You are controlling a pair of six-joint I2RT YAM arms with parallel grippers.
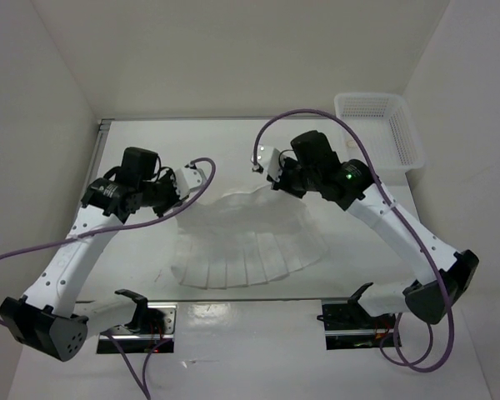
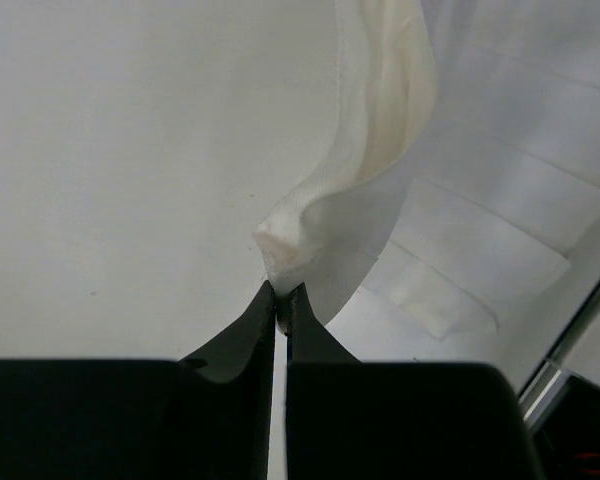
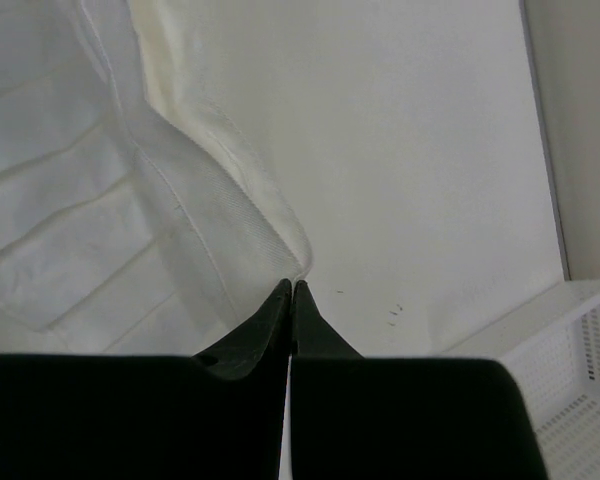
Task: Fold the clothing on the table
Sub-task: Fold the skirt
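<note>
At the centre of the large, flat, matte white table (image 1: 150, 150) lies the clothing (image 1: 250, 246), a thin white fabric piece with parallel pleats, open like a fan. Its narrow top edge points to 12 o'clock, away from the arm bases, and its wide curved hem points to 6 o'clock. The long axis goes across, from 9 o'clock to 3 o'clock, and the pleats run from the top edge down to the hem.

The left gripper (image 2: 280, 293) has its black fingers pressed together on the corner of the top edge at about 10 o'clock of the clothing. In its wrist view the cloth rises from the pinch toward 1 o'clock. The right gripper (image 3: 293, 287) is closed in the same way on the opposite corner, at about 1 o'clock of the clothing, and in its wrist view the cloth spreads toward 10 o'clock. Both corners are raised well off the table, while the hem rests flat.

So each arm has its own corner, neither is nearer, and the rest of the cloth lies toward 6 o'clock from both pairs of fingers. I judge that the coming move is to let go of the top edge.

A white plastic mesh basket (image 1: 379, 133) stands well apart at 2 o'clock.
</note>
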